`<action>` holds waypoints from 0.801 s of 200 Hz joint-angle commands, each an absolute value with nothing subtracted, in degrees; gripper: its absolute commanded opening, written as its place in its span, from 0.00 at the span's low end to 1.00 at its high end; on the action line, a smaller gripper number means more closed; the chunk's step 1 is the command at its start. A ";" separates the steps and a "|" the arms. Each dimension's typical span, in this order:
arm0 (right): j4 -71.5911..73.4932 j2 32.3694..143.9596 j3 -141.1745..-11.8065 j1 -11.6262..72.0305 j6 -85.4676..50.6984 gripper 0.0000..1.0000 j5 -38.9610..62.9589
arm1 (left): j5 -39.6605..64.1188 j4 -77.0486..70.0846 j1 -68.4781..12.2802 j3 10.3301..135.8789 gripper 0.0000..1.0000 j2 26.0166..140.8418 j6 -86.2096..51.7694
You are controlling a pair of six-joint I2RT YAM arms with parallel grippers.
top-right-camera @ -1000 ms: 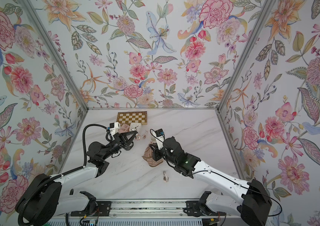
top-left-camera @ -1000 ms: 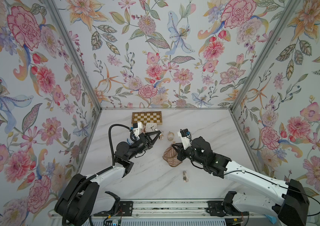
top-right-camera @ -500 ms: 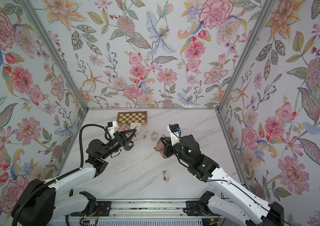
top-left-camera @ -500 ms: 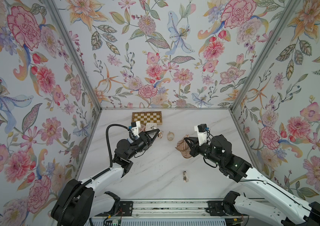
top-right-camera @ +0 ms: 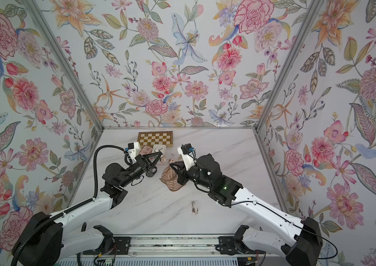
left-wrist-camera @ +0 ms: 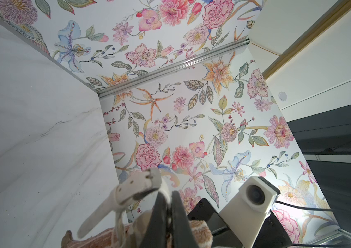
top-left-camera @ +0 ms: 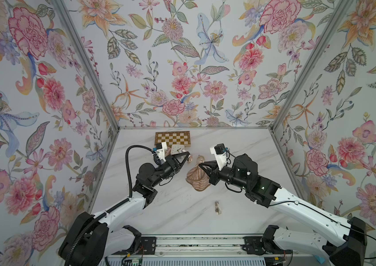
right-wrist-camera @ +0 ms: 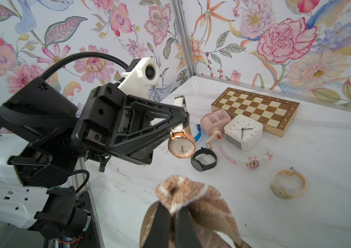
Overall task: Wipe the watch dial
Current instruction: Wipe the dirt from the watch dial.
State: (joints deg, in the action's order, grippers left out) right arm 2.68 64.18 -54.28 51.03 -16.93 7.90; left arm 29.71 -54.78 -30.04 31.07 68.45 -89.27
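Note:
A watch with a rose-gold case, pale dial (right-wrist-camera: 181, 146) and white strap (left-wrist-camera: 135, 189) hangs above the table, with my left gripper (right-wrist-camera: 184, 120) shut on the strap just above the case. In both top views it shows at the left gripper's tip (top-left-camera: 188, 154) (top-right-camera: 161, 157). My right gripper (right-wrist-camera: 172, 209) is shut on a bunched brown striped cloth (right-wrist-camera: 191, 193), which hangs below it (top-left-camera: 196, 178) (top-right-camera: 169, 178). The cloth sits a little in front of and below the dial, apart from it. The dial faces the right wrist camera.
Behind the held watch stand a chessboard (top-left-camera: 172, 138), a white alarm clock (right-wrist-camera: 243, 134) and a pink sharpener (right-wrist-camera: 214, 120). A black watch (right-wrist-camera: 203, 160), a pink child's watch (right-wrist-camera: 253, 162) and a cream watch (right-wrist-camera: 287, 185) lie on the marble table. A small metal piece (top-left-camera: 217, 207) lies near the front.
My right gripper raised the held cloth higher, swung it up to the right, then came back left toward the watch. The left gripper has barely moved.

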 commanded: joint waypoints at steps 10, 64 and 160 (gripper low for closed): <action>6.50 65.10 -57.00 51.88 -17.24 0.00 9.05 | 29.69 -55.48 -30.84 32.60 0.00 67.48 -88.10; 10.20 69.50 -57.76 51.97 -16.79 0.00 9.98 | 29.88 -56.95 -31.72 32.89 0.00 67.77 -88.88; 7.19 64.80 -46.01 41.52 -19.61 0.00 7.77 | 32.32 -58.38 -31.98 33.29 0.00 68.46 -88.88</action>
